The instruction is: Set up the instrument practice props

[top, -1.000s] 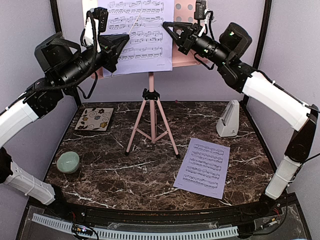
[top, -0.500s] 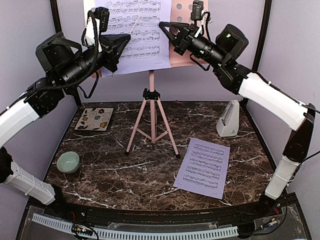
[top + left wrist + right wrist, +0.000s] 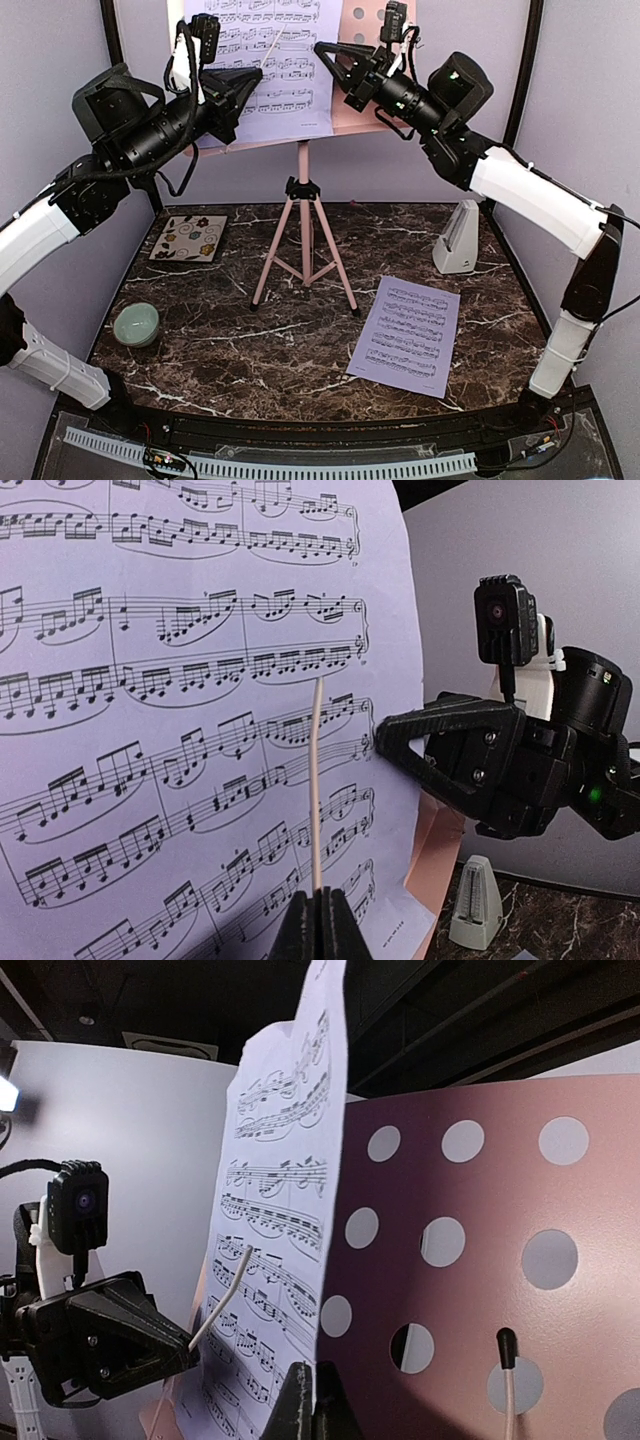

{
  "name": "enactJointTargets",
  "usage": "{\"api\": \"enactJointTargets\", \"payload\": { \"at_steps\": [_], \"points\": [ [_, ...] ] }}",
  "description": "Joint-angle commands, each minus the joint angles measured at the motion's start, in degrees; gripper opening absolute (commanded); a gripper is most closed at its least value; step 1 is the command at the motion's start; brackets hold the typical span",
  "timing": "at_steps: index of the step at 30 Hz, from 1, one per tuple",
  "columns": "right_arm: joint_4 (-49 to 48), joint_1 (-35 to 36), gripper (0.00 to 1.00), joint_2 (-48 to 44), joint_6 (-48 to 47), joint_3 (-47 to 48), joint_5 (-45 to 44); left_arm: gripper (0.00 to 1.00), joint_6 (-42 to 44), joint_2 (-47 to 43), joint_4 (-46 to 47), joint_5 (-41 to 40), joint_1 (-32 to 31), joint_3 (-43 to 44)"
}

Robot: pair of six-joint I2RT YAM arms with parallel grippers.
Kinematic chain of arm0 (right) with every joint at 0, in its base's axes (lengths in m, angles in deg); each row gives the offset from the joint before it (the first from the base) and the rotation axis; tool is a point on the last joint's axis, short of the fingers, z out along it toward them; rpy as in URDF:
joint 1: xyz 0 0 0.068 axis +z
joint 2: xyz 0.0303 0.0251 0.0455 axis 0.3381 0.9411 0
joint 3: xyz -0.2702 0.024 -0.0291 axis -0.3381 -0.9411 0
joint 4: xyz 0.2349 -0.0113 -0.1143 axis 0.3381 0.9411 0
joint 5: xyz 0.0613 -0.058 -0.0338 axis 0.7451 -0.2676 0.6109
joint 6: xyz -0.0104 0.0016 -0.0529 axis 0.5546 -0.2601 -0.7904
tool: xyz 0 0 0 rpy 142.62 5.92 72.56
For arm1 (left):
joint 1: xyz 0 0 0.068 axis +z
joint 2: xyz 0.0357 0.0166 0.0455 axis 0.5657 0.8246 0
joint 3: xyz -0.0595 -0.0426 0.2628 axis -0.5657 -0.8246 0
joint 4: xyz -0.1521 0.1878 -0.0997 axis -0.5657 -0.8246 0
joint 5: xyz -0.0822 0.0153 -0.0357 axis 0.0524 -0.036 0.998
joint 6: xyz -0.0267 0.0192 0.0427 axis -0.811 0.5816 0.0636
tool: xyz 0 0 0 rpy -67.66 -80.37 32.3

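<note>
The pink perforated music stand (image 3: 303,230) stands on tripod legs at the table's middle back. One sheet-music page (image 3: 262,60) leans on its desk (image 3: 480,1210). My left gripper (image 3: 256,74) is shut on the stand's thin pale page-holder wire (image 3: 314,780), which lies across the page (image 3: 150,730). My right gripper (image 3: 320,46) is shut on the page's right edge (image 3: 318,1260). The second page (image 3: 405,335) lies flat on the table at front right. The white-grey metronome (image 3: 458,240) stands at the right, also showing in the left wrist view (image 3: 475,905).
A pale green bowl (image 3: 135,324) sits at the table's left front. A floral coaster (image 3: 189,237) lies at back left. A second holder wire with a black tip (image 3: 506,1345) rests on the desk's right half. Purple walls close in behind and at both sides.
My right gripper has moved a little left, and the page on the stand has shifted left with it. My left gripper has stayed on the wire.
</note>
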Motion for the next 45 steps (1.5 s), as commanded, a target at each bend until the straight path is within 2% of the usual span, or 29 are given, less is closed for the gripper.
{"api": "enactJointTargets", "payload": {
  "at_steps": [1, 14, 19, 27, 32, 37, 42, 45],
  "points": [
    [-2.12, 0.49, 0.00, 1.78, -0.75, 1.64, 4.35, 0.00, 0.42, -0.32, 3.17, 2.58, -0.14, 1.76],
    [-4.43, 0.55, 0.00, 3.68, -1.21, 3.64, 4.42, 0.00, 0.92, 0.64, 2.66, 2.98, -0.14, 3.05],
    [-1.97, 0.59, 0.00, 5.25, -2.69, 5.94, 6.66, 0.00, 1.21, 0.57, 2.74, 2.83, -0.14, 3.17],
    [-0.05, 0.65, 0.00, 4.49, -6.03, 5.26, 5.29, 0.00, 1.18, 0.19, 4.38, 1.21, -0.14, 1.62],
    [0.29, 0.68, 0.00, 4.50, -7.08, 5.27, 4.42, 0.28, 1.38, -1.52, 6.85, -0.74, -0.14, -1.07],
    [0.97, 0.61, 0.00, 6.00, -7.83, 7.74, 4.15, 0.36, 1.49, -2.51, 7.00, -0.14, -0.14, -2.44],
    [3.60, 0.67, 0.00, 7.38, -9.71, 10.78, 4.25, 0.38, 1.02, -3.27, 6.24, 1.69, -0.14, -2.89],
    [5.62, 0.68, 0.00, 7.28, -11.46, 11.55, 3.98, 0.45, 0.47, -4.03, 3.76, 1.80, -0.14, -2.36]
  ]
}}
